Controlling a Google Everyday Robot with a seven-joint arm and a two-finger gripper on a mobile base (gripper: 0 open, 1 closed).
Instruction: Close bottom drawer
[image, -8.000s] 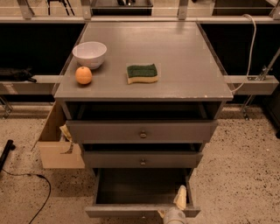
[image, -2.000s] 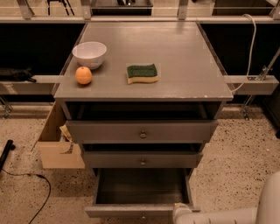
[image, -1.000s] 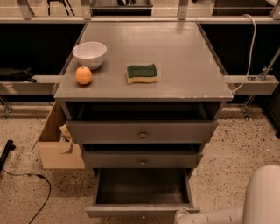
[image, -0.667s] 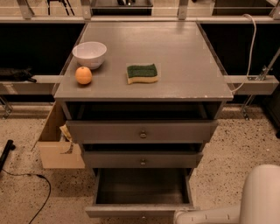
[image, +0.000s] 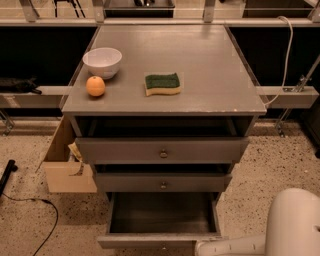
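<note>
bottom drawer (image: 162, 215) pulled out at 6 o'clock, dark box exposed, gripper (image: 201, 247) at 5 o'clock by front panel's right end, grip state cannot tell

Arm (image: 240, 245) reaches leftward along the bottom edge, gripper (image: 201, 248) apparently at its tip.

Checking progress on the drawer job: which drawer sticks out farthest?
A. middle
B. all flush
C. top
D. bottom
D: the bottom drawer juts well past the top drawer and middle drawer; the gripper sits by the right end of its front panel.
</note>
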